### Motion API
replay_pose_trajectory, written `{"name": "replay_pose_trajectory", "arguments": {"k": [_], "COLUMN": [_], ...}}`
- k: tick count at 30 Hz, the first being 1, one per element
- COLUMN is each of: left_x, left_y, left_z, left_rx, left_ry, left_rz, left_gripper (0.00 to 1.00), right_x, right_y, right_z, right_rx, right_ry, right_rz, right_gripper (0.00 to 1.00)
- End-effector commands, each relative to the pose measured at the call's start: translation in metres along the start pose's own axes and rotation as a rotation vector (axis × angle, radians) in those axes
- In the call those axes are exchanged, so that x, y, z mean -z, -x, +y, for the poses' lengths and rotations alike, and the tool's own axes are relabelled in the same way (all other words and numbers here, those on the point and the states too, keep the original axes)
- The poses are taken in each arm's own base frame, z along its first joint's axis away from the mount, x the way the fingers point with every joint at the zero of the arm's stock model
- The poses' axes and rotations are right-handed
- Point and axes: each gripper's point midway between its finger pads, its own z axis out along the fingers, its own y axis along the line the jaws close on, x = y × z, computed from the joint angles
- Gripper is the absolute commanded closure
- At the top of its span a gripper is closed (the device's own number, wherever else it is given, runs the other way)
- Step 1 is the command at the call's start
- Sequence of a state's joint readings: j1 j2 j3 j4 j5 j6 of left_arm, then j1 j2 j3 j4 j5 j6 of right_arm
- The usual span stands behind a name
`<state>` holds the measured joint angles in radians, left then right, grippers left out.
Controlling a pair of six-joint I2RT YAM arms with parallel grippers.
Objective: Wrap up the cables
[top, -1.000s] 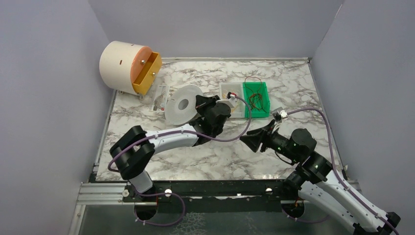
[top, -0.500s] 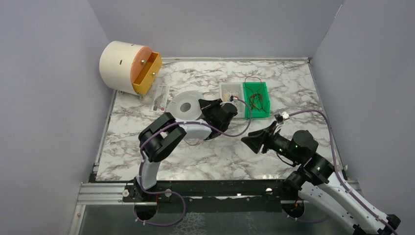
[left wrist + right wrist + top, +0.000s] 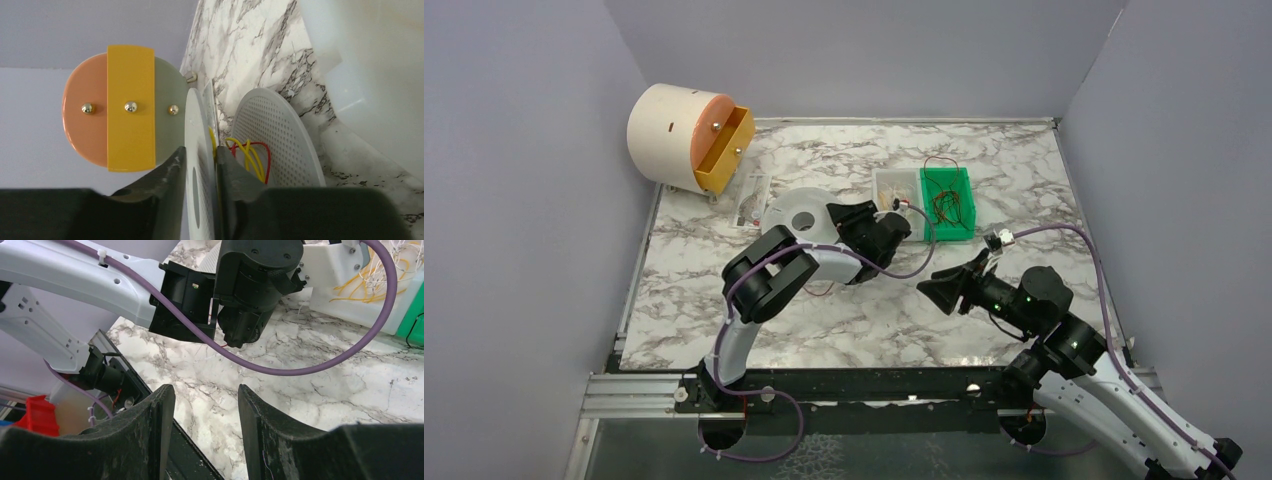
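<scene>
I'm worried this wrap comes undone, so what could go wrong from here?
The yellow and red cables sit in loose loops on the white spool; with the left gripper open, they may spring off. The right gripper hovers near the left arm's purple hose; it could snag.

The left gripper [image 3: 200, 149] points at a round cabinet [image 3: 80, 120] with a yellow drawer [image 3: 131, 125] pulled out of its face. Its dark fingers [image 3: 167, 177] are parted and straddle a white disc [image 3: 197, 125] seen nearly edge-on. Just beside it stands a perforated disc [image 3: 285, 135]. Yellow and red cables [image 3: 248, 156] loop between the two discs. A translucent bin [image 3: 370, 70] sits on the marble table [image 3: 250, 55].
</scene>
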<state>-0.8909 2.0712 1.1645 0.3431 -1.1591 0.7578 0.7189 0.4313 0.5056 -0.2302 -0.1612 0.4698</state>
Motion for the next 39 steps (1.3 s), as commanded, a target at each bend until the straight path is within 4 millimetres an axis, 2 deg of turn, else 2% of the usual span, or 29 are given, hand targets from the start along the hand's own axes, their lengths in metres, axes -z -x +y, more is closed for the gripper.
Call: {"name": "replay_pose_trajectory", "arguments": {"k": [1, 7, 9, 13, 25, 29, 39], "left_x": [-0.003, -0.001, 0.002, 0.008, 0.039, 0.051, 0.088], "left_y": [-0.001, -0.002, -0.002, -0.005, -0.009, -0.004, -0.003], "left_z": [0.003, -0.001, -0.003, -0.017, -0.039, -0.042, -0.037], "left_rx": [0.039, 0.084, 0.109, 0.185, 0.338, 0.396, 0.504], "left_ry": [0.033, 0.026, 0.01, -0.087, -0.271, -0.349, -0.497], "left_rz": [0.021, 0.017, 0.016, 0.046, 0.049, 0.028, 0.003], "left_gripper": [0.56, 0.37, 0.35, 0.26, 0.19, 0.17, 0.17], "right_x": [0.001, 0.004, 0.004, 0.004, 0.007, 0.008, 0.016], "right_y": [-0.001, 0.001, 0.001, 0.001, 0.001, -0.001, 0.009], "right_z": [-0.004, -0.003, -0.003, 0.0, 0.0, -0.002, -0.009], "right_rx": [0.006, 0.012, 0.01, 0.003, -0.013, -0.017, -0.025], "right_ry": [-0.021, -0.024, -0.023, -0.013, -0.02, -0.031, -0.099], "right_rz": [-0.001, 0.0, 0.001, 0.008, 0.013, 0.016, -0.009], "right_gripper": [0.46, 0.46, 0.46, 0.46, 0.46, 0.46, 0.46]}}
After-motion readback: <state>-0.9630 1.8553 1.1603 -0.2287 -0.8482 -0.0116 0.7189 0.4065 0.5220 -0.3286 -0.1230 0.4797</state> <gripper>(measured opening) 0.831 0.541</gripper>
